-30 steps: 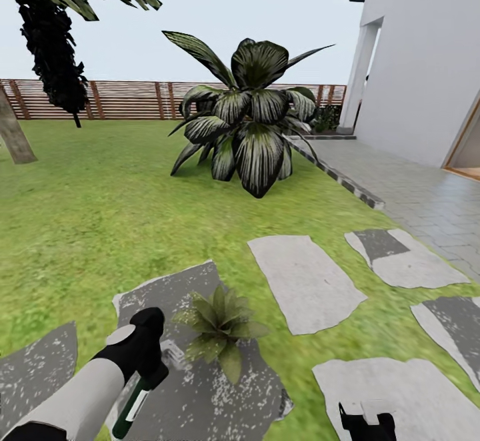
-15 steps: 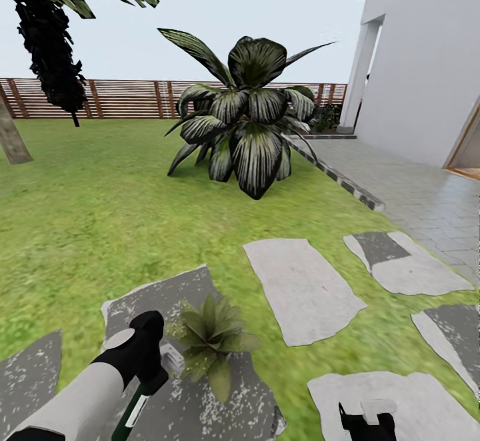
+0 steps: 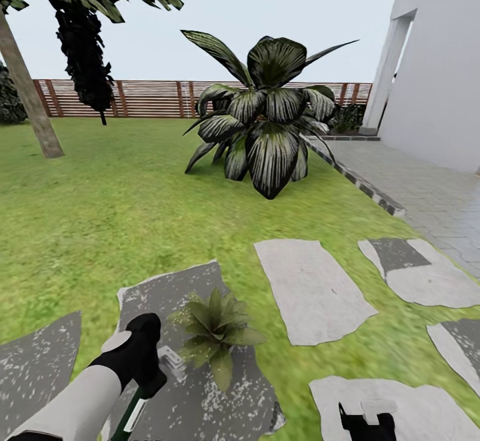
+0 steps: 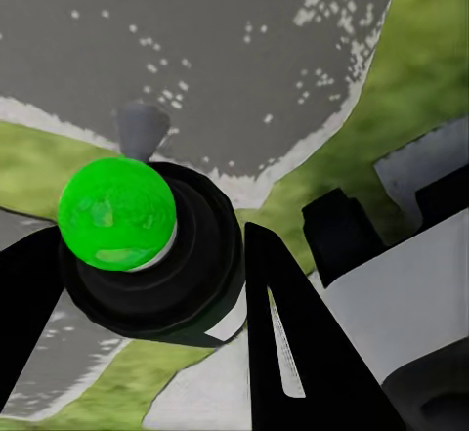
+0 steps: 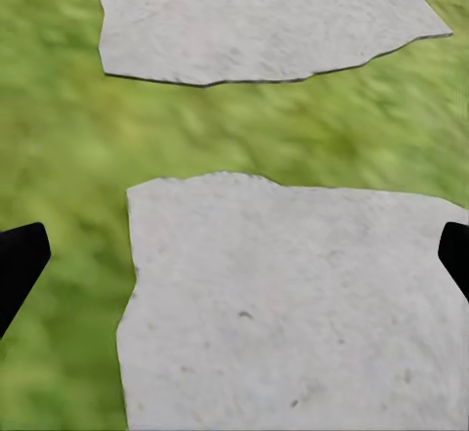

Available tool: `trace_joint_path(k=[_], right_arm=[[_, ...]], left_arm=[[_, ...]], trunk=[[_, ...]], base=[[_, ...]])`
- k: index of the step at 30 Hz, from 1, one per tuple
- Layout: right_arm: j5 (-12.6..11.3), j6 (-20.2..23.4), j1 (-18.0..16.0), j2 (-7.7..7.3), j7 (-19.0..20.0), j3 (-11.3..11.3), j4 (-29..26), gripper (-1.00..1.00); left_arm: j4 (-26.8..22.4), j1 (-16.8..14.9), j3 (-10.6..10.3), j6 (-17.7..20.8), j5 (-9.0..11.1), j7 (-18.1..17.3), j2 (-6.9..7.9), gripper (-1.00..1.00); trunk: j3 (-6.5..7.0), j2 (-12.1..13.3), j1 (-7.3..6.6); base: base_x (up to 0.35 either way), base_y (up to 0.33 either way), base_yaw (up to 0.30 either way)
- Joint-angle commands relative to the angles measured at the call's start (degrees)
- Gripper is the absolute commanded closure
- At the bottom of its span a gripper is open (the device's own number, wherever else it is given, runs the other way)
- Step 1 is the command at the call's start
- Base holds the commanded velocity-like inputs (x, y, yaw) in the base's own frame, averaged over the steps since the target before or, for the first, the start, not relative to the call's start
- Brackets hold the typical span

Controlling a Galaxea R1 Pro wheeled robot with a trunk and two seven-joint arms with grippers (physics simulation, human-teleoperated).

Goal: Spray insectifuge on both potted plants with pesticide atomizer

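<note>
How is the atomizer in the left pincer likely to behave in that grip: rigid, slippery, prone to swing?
The pesticide atomizer looks like a hard, round-bodied bottle, so probably stiff, not squashy. The left pincer clamps its smooth dark collar just under the green dot, so it may twist or slip. In the head view the body hangs below the grip, so it could swing.

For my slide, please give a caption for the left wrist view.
Left gripper fingers hold a dark spray bottle with green dot above a stepping stone.

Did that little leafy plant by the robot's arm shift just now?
No: the potted plant sits on the same speckled stone; the camera turned.
</note>
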Motion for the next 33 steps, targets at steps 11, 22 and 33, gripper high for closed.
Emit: trace_joint_path(k=[11,22,33], right_arm=[[0.6,-0.1,0.0,0.01,-0.3,-0.2,0.0,-1.00],[0.6,-0.1,0.0,0.01,-0.3,-0.2,0.0,-1.00],[0.6,-0.1,0.0,0.01,-0.3,-0.2,0.0,-1.00]], left_arm=[[-0.1,0.0,0.2,0.2,1.0,4.2,0.52,1.00],[0.0,0.8,0.2,0.1,3.9,4.7,0.83,1.00],[-0.1,4.6,2.5,0.0,4.1,8.9,1.95,1.00]], trunk=[[-0.06,0.0,-0.01],[-0.06,0.0,-0.01],[-0.06,0.0,-0.01]], base=[[0.000,-0.001,0.016],[0.186,-0.096,0.000],[0.044,-0.016,0.143]])
